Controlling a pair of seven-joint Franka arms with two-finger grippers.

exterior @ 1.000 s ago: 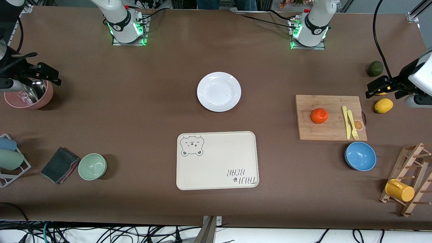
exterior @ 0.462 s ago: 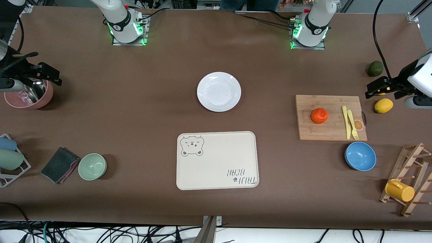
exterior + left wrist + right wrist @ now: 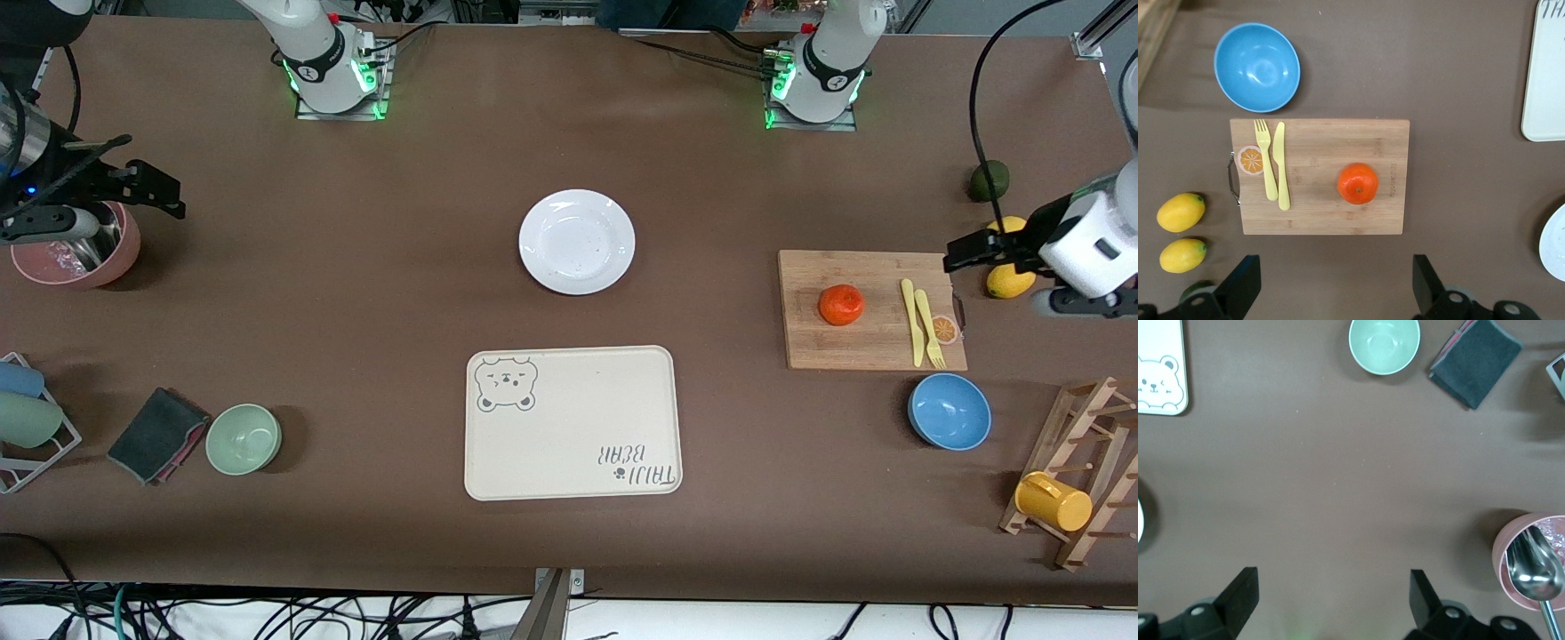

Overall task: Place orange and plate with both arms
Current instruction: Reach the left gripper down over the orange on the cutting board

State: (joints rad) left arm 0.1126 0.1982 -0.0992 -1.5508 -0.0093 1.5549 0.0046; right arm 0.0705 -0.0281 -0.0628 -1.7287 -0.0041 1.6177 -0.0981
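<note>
The orange [image 3: 841,305] is shown on a cutting board [image 3: 809,342]; the plate [image 3: 577,241] lies mid-counter. The left gripper [image 3: 969,251], jaws apart, is held over the lemons [image 3: 1009,281]; the right gripper [image 3: 156,197], likewise apart, beside a pink bowl [image 3: 120,253].

Orange [image 3: 840,305]: small, round, reddish-orange, a bit flattened, dimple on top w/ tiny stem dot. Sits upright on a wooden cutting board [image 3: 871,309] toward the left arm's end of the counter, roughly mid-board, near but not touching the yellow plastic knife [image 3: 910,322] and fork [image 3: 929,328]. Nothing holding it.

Plate [image 3: 577,241]: round, plain white, glossy, wide rim, empty, lying flat on the counter approx. mid-way btwn the two arm bases, well apart from the orange, farther from the front camera than the cream bear tray [image 3: 573,423].
</note>
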